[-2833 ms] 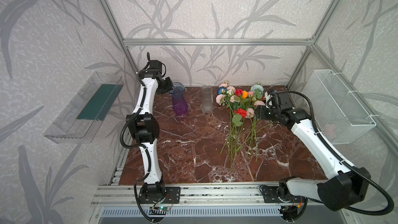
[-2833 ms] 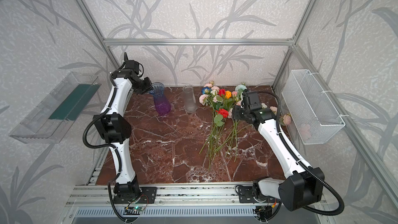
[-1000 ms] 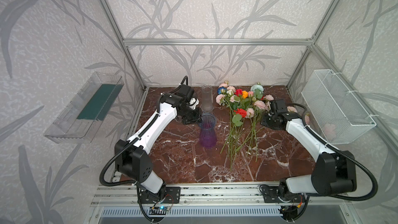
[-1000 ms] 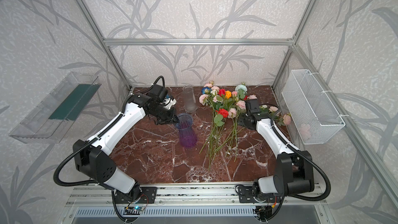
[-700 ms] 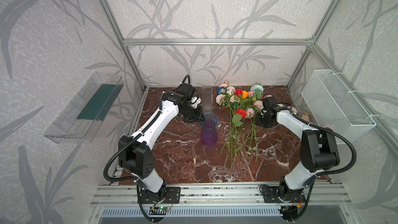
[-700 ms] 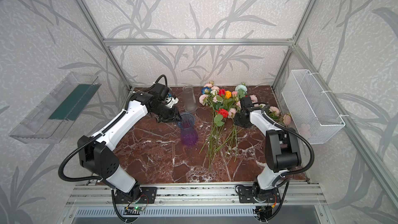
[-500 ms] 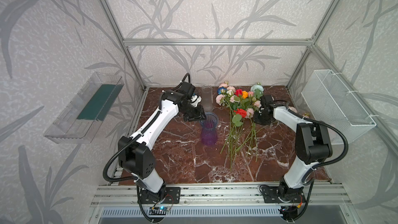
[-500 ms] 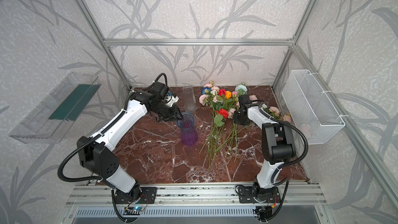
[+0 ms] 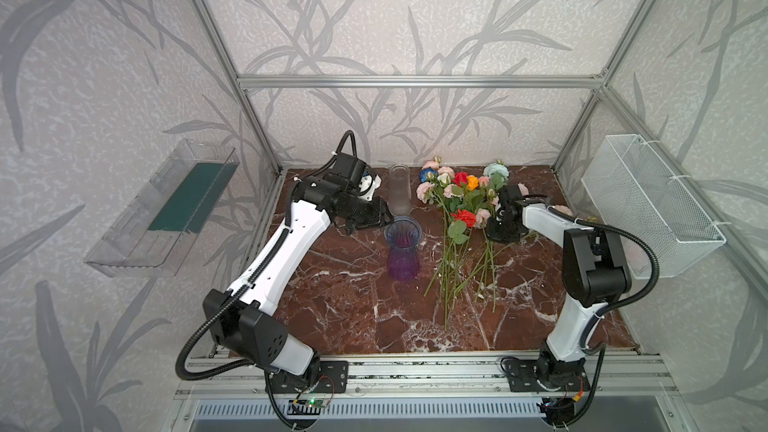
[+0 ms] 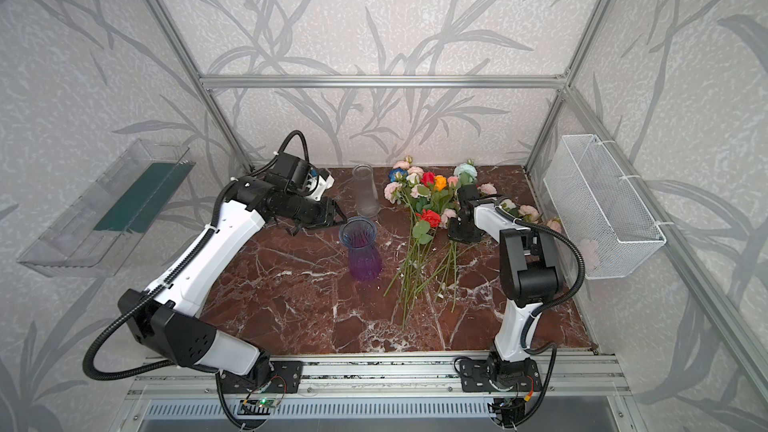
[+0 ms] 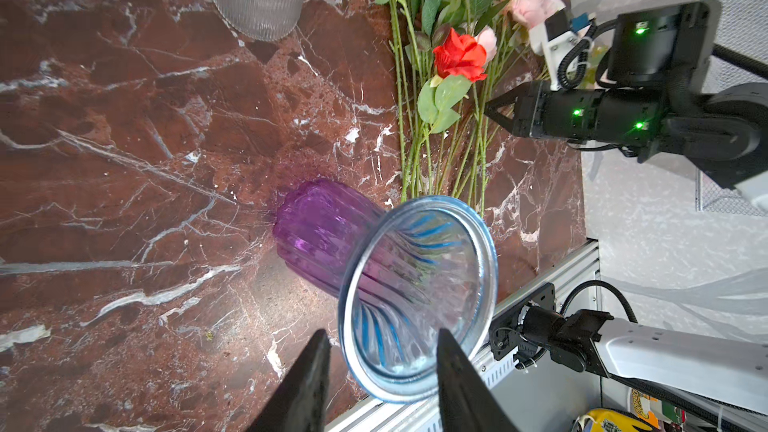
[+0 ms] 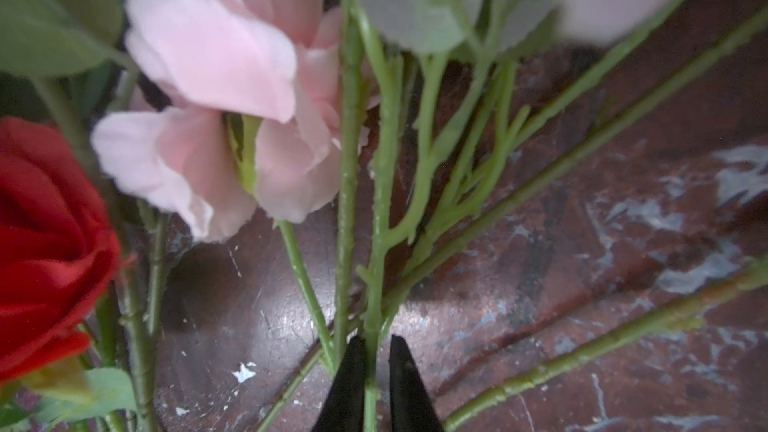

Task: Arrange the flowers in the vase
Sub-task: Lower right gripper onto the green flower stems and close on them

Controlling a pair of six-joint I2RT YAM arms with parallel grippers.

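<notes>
Closest in, at the right gripper, a single green stem runs between the two black fingers. They stand almost together, with a thin gap on one side of the stem, so I cannot tell whether they pinch it. Other stems cross and fork tight against that one. Just beyond hang a pale pink bloom and a red rose, with blurred leaves past them.

These belong to the flowers, which lie flat in a loose bunch on the right half of the table. Their long thin green stems fan toward the front. The heads point toward the back wall, in pink, red, orange, blue, cream and pale teal among green leaves.

Just left of the bunch the purple vase stands upright, ribbed, with a flared blue-tinted rim. The left gripper is at that rim with its jaws well apart. The lip passes between them, and they grip nothing that I can see.

The tabletop is red-brown marble with white veins. Behind the purple vase, near the back wall, stands a clear ribbed vase. The right arm's wrist covers part of the blooms, and a few pink heads lie behind it.

Grey leaf-patterned walls in an aluminium frame close the cell. A clear plastic tray hangs on the left wall and a white wire basket on the right
</notes>
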